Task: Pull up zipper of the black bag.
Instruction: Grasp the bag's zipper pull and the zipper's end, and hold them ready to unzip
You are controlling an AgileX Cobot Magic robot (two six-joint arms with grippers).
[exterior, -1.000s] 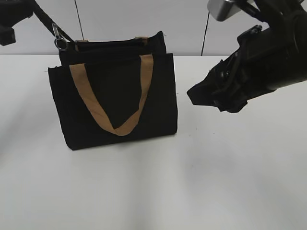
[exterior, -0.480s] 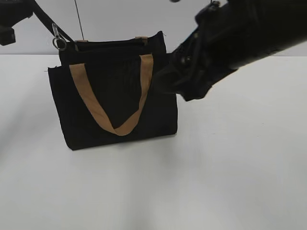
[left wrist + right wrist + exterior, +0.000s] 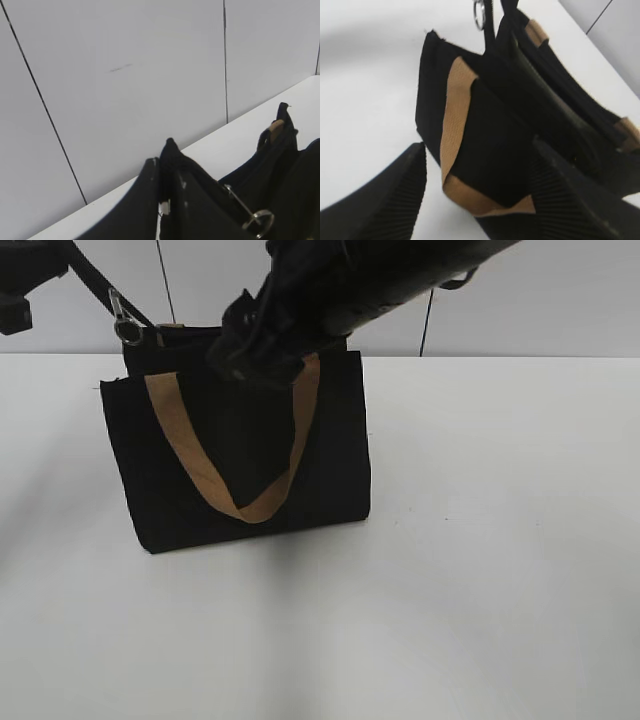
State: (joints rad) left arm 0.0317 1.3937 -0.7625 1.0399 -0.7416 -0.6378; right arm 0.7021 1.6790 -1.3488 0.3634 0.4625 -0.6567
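Note:
The black bag (image 3: 335,455) stands upright on the white table, its tan handle (image 3: 180,440) hanging down the front face. A small silver zipper pull with a ring (image 3: 125,330) sits on a black track strip rising from the bag's top left corner. My left gripper (image 3: 55,258) is shut on that strip; in the left wrist view the jaws (image 3: 162,172) pinch black fabric with the pull (image 3: 257,218) beside them. My right gripper (image 3: 250,350) hovers over the bag's top edge. It is open (image 3: 485,170) and empty above the bag's front (image 3: 495,135), well short of the pull (image 3: 479,15).
The white table (image 3: 480,560) stretches in front of and to the right of the bag. A white panelled wall (image 3: 540,300) stands close behind it. The right arm (image 3: 400,270) crosses over the bag's top right.
The right arm has swept left, from beside the bag's right side to over its top edge. The left gripper, the strip and the bag have not moved.

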